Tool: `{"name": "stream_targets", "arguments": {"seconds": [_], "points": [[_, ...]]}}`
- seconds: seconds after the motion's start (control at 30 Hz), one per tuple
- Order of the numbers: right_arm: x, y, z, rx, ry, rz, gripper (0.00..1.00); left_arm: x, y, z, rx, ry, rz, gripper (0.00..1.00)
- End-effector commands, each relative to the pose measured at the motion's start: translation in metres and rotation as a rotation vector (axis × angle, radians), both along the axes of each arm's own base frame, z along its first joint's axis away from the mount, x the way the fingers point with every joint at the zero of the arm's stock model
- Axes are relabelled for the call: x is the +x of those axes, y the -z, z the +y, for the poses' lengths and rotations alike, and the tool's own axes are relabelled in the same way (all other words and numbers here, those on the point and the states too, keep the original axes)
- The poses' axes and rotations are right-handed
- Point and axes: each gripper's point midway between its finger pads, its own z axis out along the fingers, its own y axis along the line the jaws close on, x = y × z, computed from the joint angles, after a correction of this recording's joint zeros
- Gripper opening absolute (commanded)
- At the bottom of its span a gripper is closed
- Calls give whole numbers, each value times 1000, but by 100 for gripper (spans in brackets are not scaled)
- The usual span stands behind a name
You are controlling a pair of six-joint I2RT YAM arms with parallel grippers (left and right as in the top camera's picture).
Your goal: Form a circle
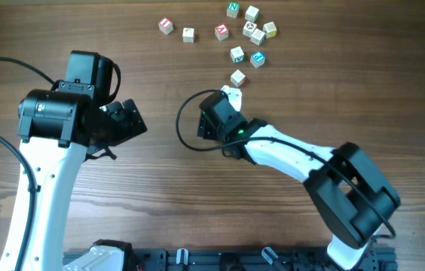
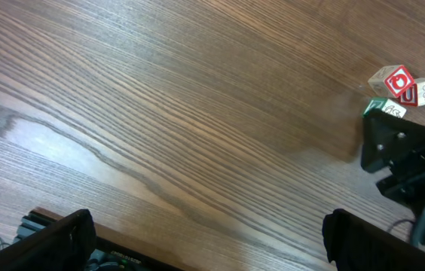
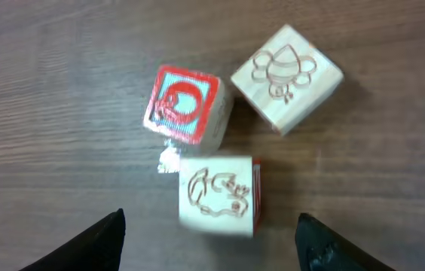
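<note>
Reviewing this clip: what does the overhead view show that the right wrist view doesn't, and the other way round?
Only overhead: the left end effector parked well away from the cubes, the right end effector reaching toward them, and the loose scatter of lettered cubes at the far side.
Only right wrist: the engravings up close, with a bee cube, a red-faced cube and a pale cube clustered just ahead of open fingers.
Both: the wooden table and cubes ahead of the right end effector.
</note>
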Motion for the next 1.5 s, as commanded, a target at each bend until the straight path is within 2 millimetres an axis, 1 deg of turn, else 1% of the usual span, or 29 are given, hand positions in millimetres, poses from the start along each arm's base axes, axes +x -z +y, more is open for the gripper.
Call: {"name": "stream_targets", "arguments": {"seconds": [0.0, 0.03, 0.1, 0.2, 0.23, 0.3, 0.33, 0.4, 0.43, 0.47, 0.5, 0.57, 0.63, 0.73, 1.0, 1.13, 1.23, 1.47], "points": [[8, 3, -8, -77, 0, -57, 71, 0, -3, 3, 11, -20, -12, 100], [9, 4, -8, -78, 0, -58, 72, 0, -3, 3, 11, -20, -12, 100], [9, 7, -8, -82, -5, -59, 65, 0, -3, 3, 11, -20, -12, 100], [11, 5, -6, -81, -18, -73, 43, 0, -3, 3, 11, -20, -12, 100], [12, 5, -5, -80, -19, -76, 40, 0, -3, 3, 11, -20, -12, 100], [12, 6, -5, -81, -20, -76, 39, 0, -3, 3, 11, -20, -12, 100], [12, 9, -5, -82, -20, -74, 41, 0, -3, 3, 11, -20, -12, 100], [13, 14, -4, -82, -23, -70, 51, 0, -3, 3, 11, -20, -12, 100], [13, 14, -3, -84, -26, -72, 59, 0, -3, 3, 11, -20, -12, 100], [13, 13, -3, -87, -33, -77, 65, 0, -3, 3, 11, -20, -12, 100], [14, 13, -3, -90, -40, -82, 67, 0, -3, 3, 11, -20, -12, 100], [14, 13, -3, -93, -41, -79, 67, 0, -3, 3, 11, -20, -12, 100], [13, 14, -3, -94, -41, -78, 63, 0, -3, 3, 11, -20, -12, 100], [13, 15, -3, -95, -42, -78, 48, 0, -3, 3, 11, -20, -12, 100], [14, 21, -3, -100, -42, -72, 46, 0, -3, 3, 11, -20, -12, 100], [14, 26, -3, -101, -42, -69, 38, 0, -3, 3, 11, -20, -12, 100], [14, 25, -2, -99, -42, -72, 32, 0, -3, 3, 11, -20, -12, 100], [13, 22, -4, -107, -36, -55, 22, 0, -3, 3, 11, -20, -12, 100]]}}
